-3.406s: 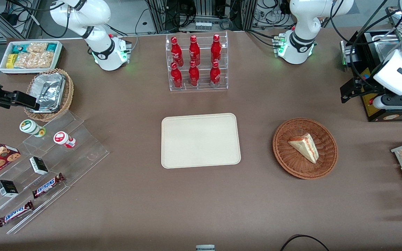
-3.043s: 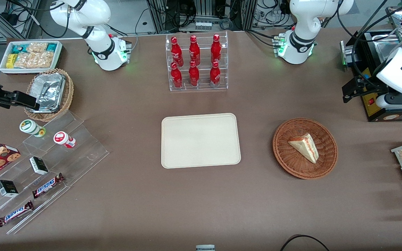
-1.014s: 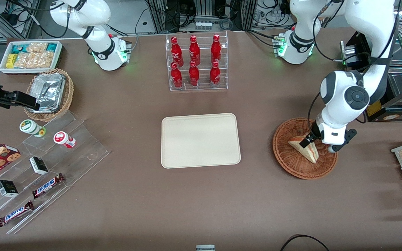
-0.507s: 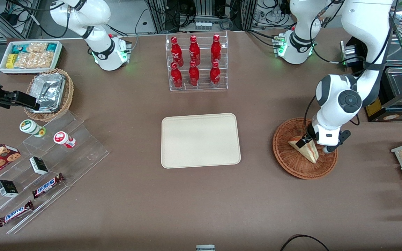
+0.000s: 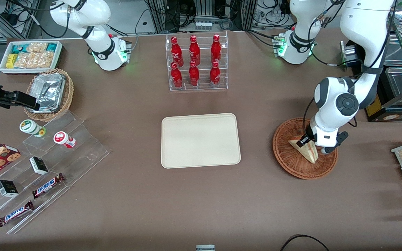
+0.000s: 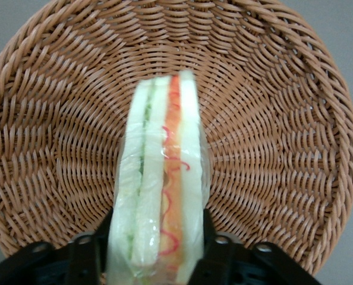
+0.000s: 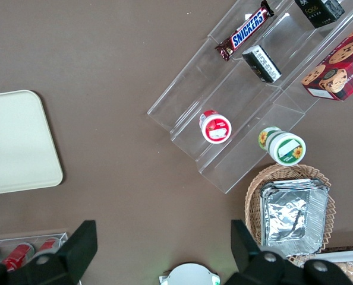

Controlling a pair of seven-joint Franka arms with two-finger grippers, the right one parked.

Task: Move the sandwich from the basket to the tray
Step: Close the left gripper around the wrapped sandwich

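Sandwich (image 6: 161, 184), a light, soft, film-wrapped wedge standing on edge in the basket (image 6: 271, 130), sits between the tool's (image 6: 158, 252) spread fingers, best pinched gently across its flat bread faces.

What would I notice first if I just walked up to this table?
Probably the white robot arm reaching down into the round brown basket, with its gripper right at the sandwich and a finger on each side of it. Next, the six shiny red bottles in a clear rack, farther from the camera than the bare cream tray in the middle.
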